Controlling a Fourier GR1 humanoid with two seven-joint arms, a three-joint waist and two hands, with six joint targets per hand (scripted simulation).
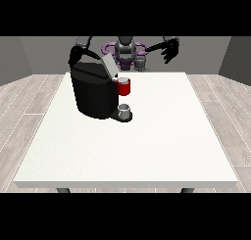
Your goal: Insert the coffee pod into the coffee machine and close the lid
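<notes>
Lid (109, 65) raised on the machine (93, 89) for loading; hand (170, 49) right of it hovers, fingers spread wide, holding nothing.

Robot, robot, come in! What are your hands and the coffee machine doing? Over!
Hand at view's right raised, fingers spread. Other hand raised just above coffee machine. Lid up. Grey thing at machine's base.

A black coffee machine (93, 94) stands on the white table (147, 146) at the view's left, its grey lid (110, 65) tilted up. A red thing at the machine (124, 87) sits at its front, above a grey thing (125, 109) on the base. The hand at the view's right (170, 49) hangs raised behind the table's far edge, fingers spread.
</notes>
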